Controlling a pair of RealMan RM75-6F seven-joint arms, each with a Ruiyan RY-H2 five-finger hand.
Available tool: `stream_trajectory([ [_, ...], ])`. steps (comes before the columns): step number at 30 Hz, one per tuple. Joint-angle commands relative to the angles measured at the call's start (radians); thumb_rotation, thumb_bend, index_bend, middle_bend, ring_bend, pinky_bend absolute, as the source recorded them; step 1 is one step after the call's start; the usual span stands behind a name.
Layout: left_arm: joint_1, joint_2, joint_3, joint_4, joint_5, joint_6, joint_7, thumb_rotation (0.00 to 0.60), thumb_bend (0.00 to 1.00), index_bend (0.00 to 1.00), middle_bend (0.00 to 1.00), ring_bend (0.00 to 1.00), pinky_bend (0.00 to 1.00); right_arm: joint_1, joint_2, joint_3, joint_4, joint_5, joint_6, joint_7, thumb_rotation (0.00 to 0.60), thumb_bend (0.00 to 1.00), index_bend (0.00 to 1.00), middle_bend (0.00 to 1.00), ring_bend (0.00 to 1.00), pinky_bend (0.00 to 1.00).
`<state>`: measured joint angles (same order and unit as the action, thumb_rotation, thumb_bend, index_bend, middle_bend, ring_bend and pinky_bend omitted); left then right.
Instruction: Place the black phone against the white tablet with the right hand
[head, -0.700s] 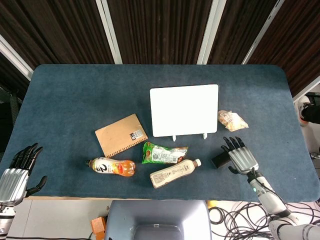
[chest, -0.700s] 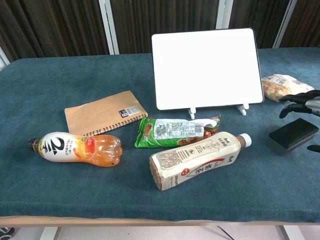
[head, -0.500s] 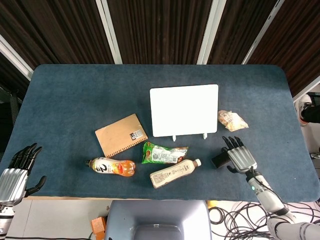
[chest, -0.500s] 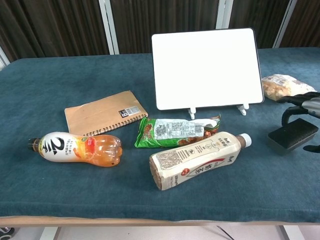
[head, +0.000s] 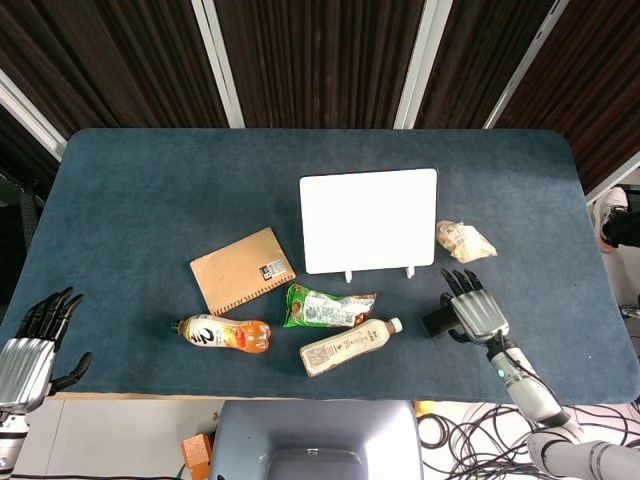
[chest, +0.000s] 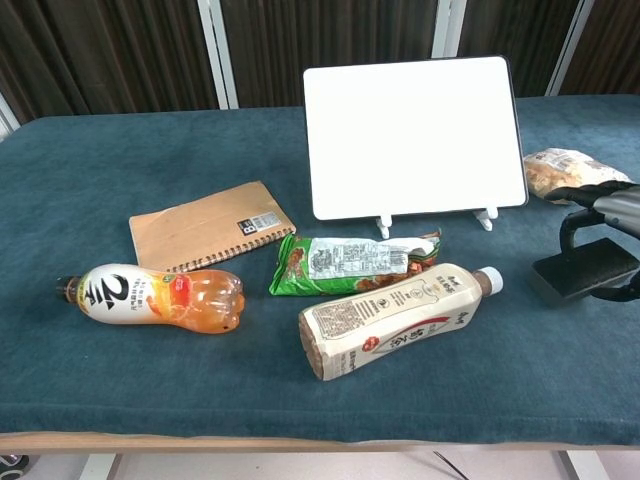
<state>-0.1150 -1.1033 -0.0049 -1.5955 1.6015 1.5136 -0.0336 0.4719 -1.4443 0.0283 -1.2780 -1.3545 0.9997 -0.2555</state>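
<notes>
Black phone (chest: 585, 268) sits at the right edge of the chest view, on the blue table (head: 150, 200), below and right of the white tablet (chest: 414, 135) standing upright on its stand. The right robot hand (head: 474, 310) curls over the phone, fingers (chest: 572, 222) and thumb around its sides. The left robot hand (head: 38, 335) rests at lower left, fingers spread, holding nothing. A snack bag (head: 463, 241) lies just above the phone.
</notes>
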Motion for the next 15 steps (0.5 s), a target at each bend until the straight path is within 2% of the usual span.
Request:
stream_trajectory([
  [1,0.0,0.0,0.001,0.0,0.002,0.0,-0.001,0.6,0.33,0.0,0.0,0.0,0.12,-0.002,-0.015,0.013,0.012,-0.012,0.029,0.01,0.6,0.21,0.65,0.0,0.0,0.0],
  [5,-0.002,-0.002,0.002,0.001,0.003,-0.004,0.0,0.6,0.33,0.0,0.0,0.0,0.12,0.019,-0.051,0.059,0.028,-0.017,0.071,-0.006,0.6,0.21,0.66,0.01,0.0,0.0],
  [9,-0.004,-0.004,0.002,0.0,0.006,-0.007,0.005,0.6,0.33,0.0,0.0,0.0,0.12,0.075,-0.128,0.141,0.09,-0.004,0.115,-0.073,0.6,0.21,0.67,0.01,0.0,0.0],
  [11,-0.006,-0.006,0.002,0.0,0.006,-0.009,0.007,0.6,0.33,0.0,0.0,0.0,0.12,0.119,-0.183,0.186,0.142,0.007,0.129,-0.135,0.6,0.21,0.67,0.01,0.0,0.0],
  [15,-0.006,-0.005,0.001,0.001,0.003,-0.01,0.006,0.6,0.33,0.0,0.0,0.0,0.12,0.205,-0.288,0.231,0.277,-0.01,0.162,-0.248,0.6,0.21,0.65,0.01,0.0,0.0],
])
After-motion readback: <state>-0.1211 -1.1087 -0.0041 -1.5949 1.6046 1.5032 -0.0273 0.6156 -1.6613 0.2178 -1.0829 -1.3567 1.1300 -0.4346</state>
